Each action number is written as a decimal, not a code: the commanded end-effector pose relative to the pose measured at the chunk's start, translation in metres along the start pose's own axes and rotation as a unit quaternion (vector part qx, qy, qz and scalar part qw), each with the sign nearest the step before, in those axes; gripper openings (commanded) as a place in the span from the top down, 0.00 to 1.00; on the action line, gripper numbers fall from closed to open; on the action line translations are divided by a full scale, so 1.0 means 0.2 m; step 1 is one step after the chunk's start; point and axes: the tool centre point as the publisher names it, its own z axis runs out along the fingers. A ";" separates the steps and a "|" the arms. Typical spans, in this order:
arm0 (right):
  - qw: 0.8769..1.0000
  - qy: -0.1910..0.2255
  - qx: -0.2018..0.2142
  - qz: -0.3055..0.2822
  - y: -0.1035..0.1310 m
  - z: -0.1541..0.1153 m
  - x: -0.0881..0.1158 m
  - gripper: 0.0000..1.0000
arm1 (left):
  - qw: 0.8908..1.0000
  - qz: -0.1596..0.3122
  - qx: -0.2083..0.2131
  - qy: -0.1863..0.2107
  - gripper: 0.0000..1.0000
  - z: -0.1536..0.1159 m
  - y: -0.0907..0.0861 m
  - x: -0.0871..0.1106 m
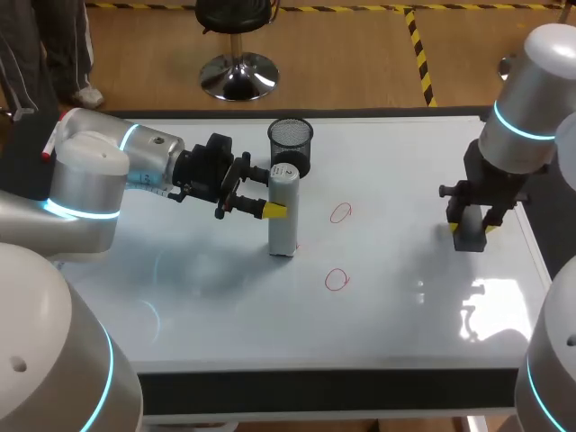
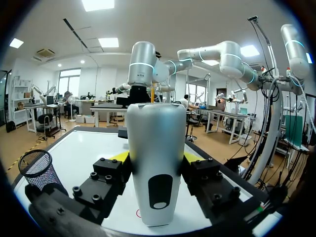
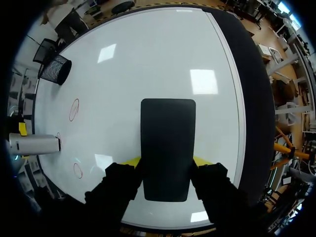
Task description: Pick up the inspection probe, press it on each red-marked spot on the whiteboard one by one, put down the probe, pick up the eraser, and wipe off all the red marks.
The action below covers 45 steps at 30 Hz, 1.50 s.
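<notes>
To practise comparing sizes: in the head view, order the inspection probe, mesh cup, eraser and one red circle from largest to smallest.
1. inspection probe
2. mesh cup, nearly as large, so unsure
3. eraser
4. red circle

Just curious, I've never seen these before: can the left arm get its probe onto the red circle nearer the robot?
Probably yes. The left hand holds the probe upright, and bare whiteboard lies between it and that circle. The right hand with the eraser is far aside.
</notes>
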 end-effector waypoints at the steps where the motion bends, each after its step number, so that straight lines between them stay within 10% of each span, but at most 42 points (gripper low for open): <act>1: 1.000 0.000 0.000 -0.001 0.00 -0.01 0.00 1.00 | 1.000 0.003 0.005 0.002 1.00 0.02 0.00 0.01; 16: 1.000 0.000 0.000 -0.001 0.00 -0.01 0.00 1.00 | 0.999 0.035 0.003 0.013 1.00 0.01 -0.22 0.07; 45: 1.000 0.000 0.000 -0.001 0.00 -0.01 0.00 1.00 | 0.999 0.045 -0.002 0.015 1.00 -0.16 -0.32 0.09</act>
